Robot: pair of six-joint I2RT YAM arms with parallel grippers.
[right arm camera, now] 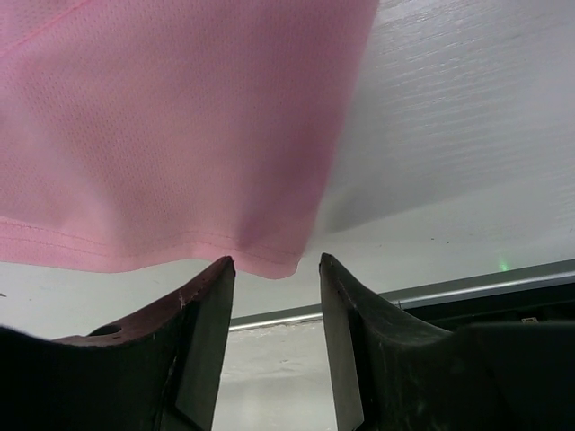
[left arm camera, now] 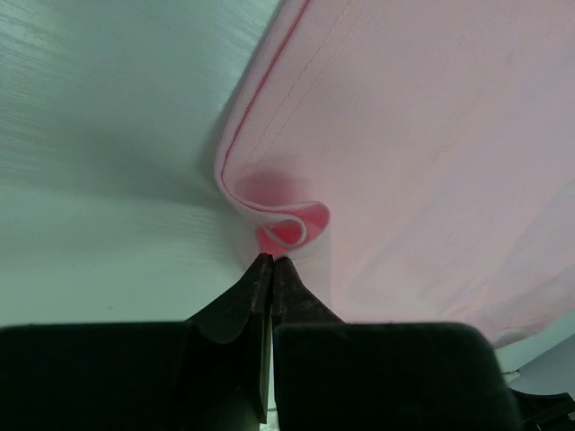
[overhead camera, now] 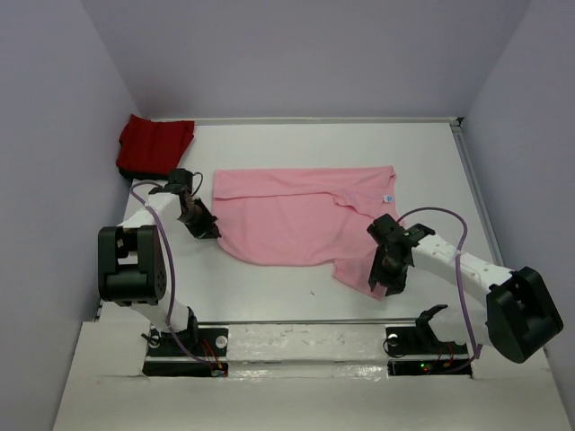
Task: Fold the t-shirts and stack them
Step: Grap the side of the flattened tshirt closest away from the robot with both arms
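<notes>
Pink t-shirt (overhead camera: 296,215) lies spread across the middle of the white worktop (overhead camera: 422,162). Its upper part is folded over on itself, and a small label shows near its right end. The red t-shirt (overhead camera: 154,144) sits folded in the far left corner, well apart from the pink one.

The left fingers (left arm camera: 256,287) are at the pink t-shirt's left edge. They are clenched together on the hem, and the cloth curls into a small loop right at their tips. Beside that loop the hem stands a little off the worktop and throws a shadow under it.

The right fingers (right arm camera: 207,305) are at the near right corner of the same shirt. They are released and stand apart. The stitched hem corner hangs just above the gap between their tips, and neither finger presses on it.
</notes>
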